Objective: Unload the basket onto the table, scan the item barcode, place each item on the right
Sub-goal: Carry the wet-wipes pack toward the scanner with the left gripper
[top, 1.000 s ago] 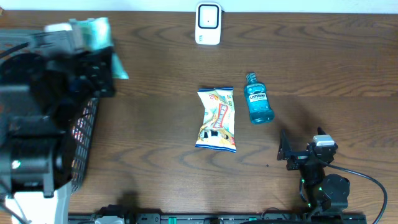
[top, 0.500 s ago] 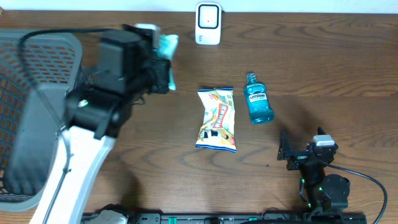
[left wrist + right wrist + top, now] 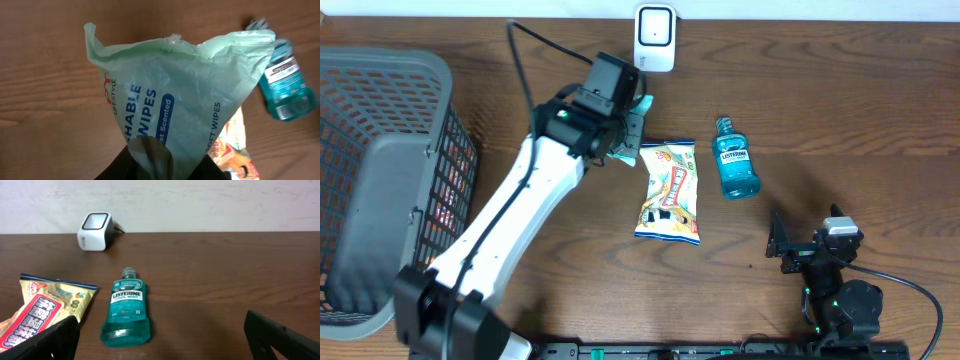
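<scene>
wipes pack [image 3: 170, 95] pinched in left gripper [image 3: 149, 152] (near the scanner [image 3: 654, 38]).

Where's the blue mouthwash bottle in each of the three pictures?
Overhead: the blue plastic mouthwash bottle lies right of centre on the table.
Left wrist: the bottle is at the upper right edge, beyond the green plastic wipes pack.
Right wrist: the bottle lies left of centre, cap pointing away.
Shared landmark: the yellow crinkly snack bag beside it shows in all three.
</scene>
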`<state>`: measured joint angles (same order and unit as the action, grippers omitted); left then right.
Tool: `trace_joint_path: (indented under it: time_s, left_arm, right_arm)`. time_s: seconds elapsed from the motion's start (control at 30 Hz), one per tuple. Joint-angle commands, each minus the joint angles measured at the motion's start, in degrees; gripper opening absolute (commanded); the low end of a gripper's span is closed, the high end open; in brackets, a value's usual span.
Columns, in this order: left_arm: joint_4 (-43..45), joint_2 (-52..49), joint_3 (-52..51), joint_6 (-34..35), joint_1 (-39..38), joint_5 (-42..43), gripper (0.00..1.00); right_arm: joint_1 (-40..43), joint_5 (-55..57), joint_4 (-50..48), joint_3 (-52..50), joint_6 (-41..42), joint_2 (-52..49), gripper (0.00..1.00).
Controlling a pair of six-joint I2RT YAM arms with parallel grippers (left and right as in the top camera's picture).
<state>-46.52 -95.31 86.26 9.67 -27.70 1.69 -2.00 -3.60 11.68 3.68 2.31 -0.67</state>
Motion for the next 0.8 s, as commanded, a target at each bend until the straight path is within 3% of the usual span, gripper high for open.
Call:
trace_joint_path:
  time_s: [0.0, 0.77]
  left_arm:
    - [-0.17, -2.84, 0.20, 0.52, -0.13, -1.14, 0.11]
    - [-2.75, -8.37, 0.17, 0.79, -2.32, -0.85, 0.11]
  right_arm:
    - [-0.61, 0.24, 0.11, -0.11, -0.76, 0.33, 0.99]
    - [-0.61, 0.24, 0.09, -0.11, -0.76, 0.33, 0.99]
